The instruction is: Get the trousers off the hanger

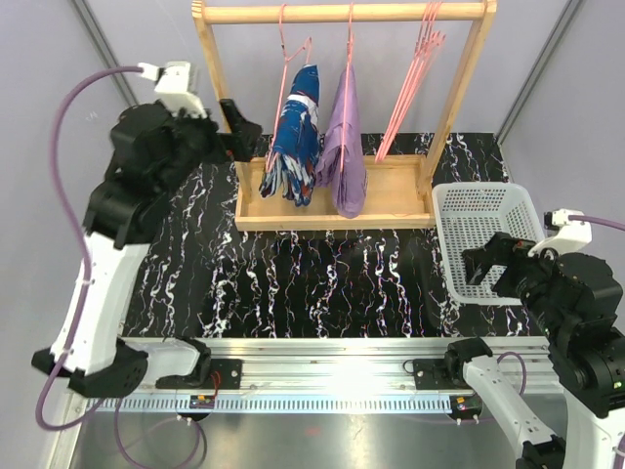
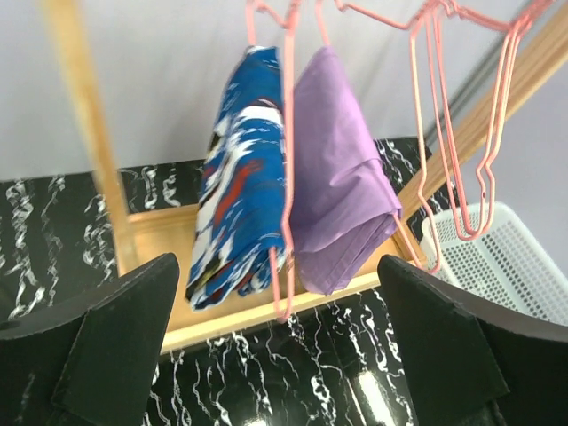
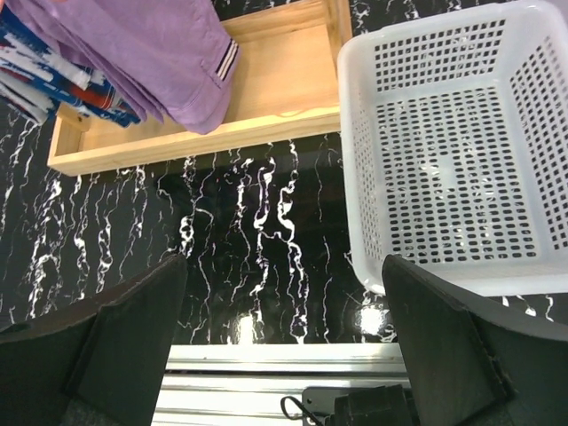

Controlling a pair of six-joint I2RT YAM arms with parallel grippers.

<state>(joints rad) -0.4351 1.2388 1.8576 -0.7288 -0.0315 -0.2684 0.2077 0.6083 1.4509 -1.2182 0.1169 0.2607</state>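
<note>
**Desk:** Where are the trousers, and how do they lie?

**Operator:** I count two, both on the wooden rack (image 1: 342, 13). The blue patterned trousers (image 2: 235, 213) hang left of the lilac trousers (image 2: 342, 195), the two just beside each other. Each is folded over its own pink hanger. Long axis vertical, the fold at the rail and the loose ends pointing down at the rack's base board (image 1: 391, 181). I cannot tell whether the ends touch it.

**Desk:** Other hangers?

**Operator:** A bunch of bare pink hangers (image 1: 412, 83) at the rack's right end. Several, but I can't count them exactly.

**Desk:** Tools?

**Operator:** Left gripper (image 2: 277, 302) is beside the rack's left post, facing the trousers, jaws spread wide with nothing between them. Right gripper (image 3: 284, 293) is off the rack's front right, above the one white basket (image 1: 483, 187), also spread and holding nothing.
</note>
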